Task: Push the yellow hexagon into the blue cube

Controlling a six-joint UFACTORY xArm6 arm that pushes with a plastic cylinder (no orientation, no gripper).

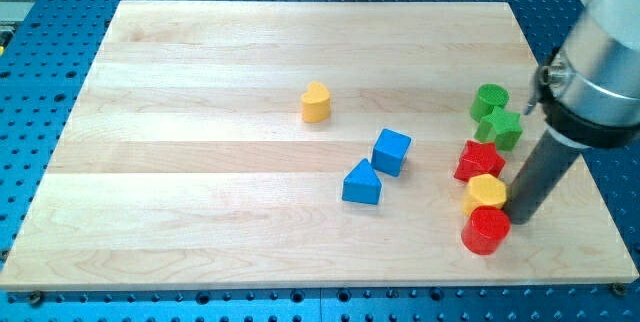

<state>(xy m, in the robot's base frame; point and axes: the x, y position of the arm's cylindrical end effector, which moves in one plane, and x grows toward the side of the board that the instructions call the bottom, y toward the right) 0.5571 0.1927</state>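
Observation:
The yellow hexagon (486, 193) lies at the view's right, between a red star (478, 160) above it and a red cylinder (486, 230) below it. The blue cube (391, 151) stands near the middle of the board, well to the left of the hexagon. My tip (517, 218) is at the end of the dark rod, just right of the yellow hexagon and the red cylinder, touching or nearly touching them.
A blue triangle (361, 183) lies just below-left of the blue cube. A yellow heart (315, 103) is up-left of the cube. A green cylinder (489, 101) and a green star (501, 127) sit above the red star. The board's right edge (590, 177) is close to the rod.

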